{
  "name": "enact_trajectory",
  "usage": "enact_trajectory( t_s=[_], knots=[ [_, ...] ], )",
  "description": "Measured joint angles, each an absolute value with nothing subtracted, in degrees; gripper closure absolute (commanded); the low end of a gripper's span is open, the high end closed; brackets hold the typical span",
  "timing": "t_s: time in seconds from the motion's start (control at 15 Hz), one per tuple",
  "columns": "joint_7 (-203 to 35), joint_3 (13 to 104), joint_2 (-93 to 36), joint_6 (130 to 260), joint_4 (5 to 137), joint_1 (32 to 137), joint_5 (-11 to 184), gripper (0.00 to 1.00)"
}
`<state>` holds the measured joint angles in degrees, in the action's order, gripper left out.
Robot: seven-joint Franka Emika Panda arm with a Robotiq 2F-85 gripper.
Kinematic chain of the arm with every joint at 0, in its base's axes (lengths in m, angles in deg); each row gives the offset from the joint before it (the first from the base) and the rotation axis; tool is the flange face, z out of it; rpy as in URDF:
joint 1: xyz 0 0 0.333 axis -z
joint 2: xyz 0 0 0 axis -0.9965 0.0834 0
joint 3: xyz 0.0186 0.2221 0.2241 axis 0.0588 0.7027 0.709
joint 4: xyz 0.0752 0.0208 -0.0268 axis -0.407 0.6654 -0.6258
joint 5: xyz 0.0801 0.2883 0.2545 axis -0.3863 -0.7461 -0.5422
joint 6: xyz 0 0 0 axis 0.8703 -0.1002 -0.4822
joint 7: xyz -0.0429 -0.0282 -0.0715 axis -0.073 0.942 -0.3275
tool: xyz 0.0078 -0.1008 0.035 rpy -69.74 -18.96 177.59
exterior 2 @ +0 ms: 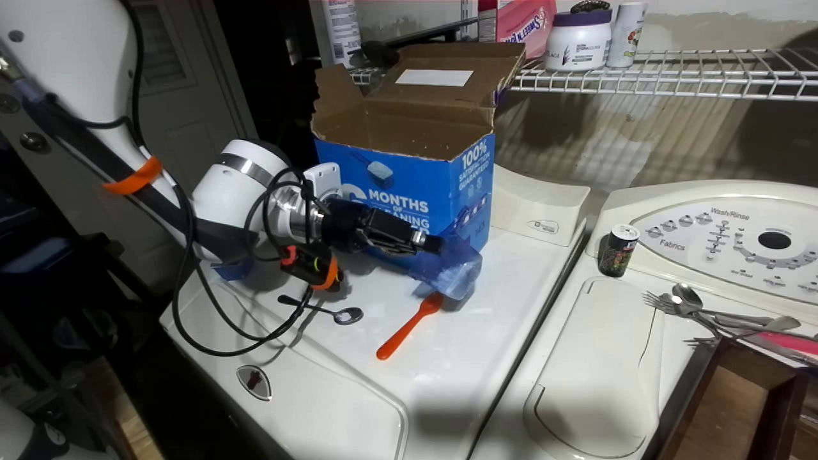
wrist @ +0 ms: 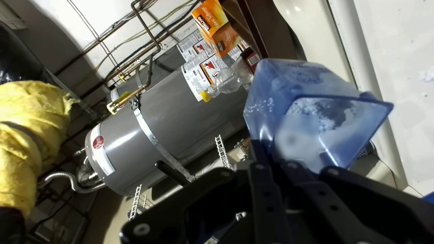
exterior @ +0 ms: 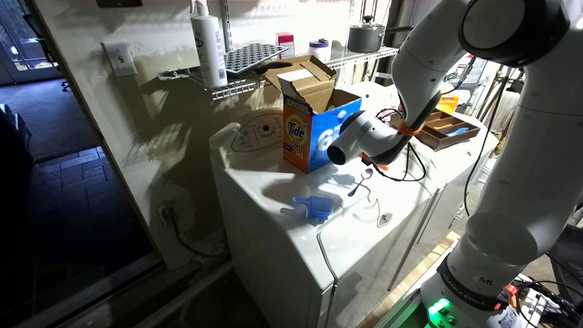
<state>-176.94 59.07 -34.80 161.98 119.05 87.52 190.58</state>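
My gripper (exterior 2: pixel 432 243) is shut on a translucent blue scoop (exterior 2: pixel 457 271) and holds it above the white appliance top, in front of the Tide box (exterior 2: pixel 409 166). White powder clings inside the scoop (wrist: pixel 352 118) in the wrist view, its open mouth facing right; a blurred patch covers part of it beside the fingertips. An orange spoon (exterior 2: pixel 409 326) lies just below the scoop, and a metal spoon (exterior 2: pixel 347 315) is nearby. A second blue scoop (exterior: pixel 319 207) rests on the top near the box. In that same exterior view, the wrist hides the jaws.
Above the box runs a wire shelf (exterior 2: pixel 671 80) with bottles and jars. On the neighbouring appliance are a small black can (exterior 2: pixel 618 250), a pile of cutlery (exterior 2: pixel 696 306) and a wooden tray (exterior 2: pixel 735 390). Loose cables (exterior 2: pixel 192 306) hang from the arm.
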Motion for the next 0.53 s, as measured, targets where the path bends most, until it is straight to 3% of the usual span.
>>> enact_trajectory(
  t_s=[0.53],
  knots=[
    [-176.9, 59.6, -34.5, 159.3, 119.5, 87.5, 191.6, 0.99]
  ],
)
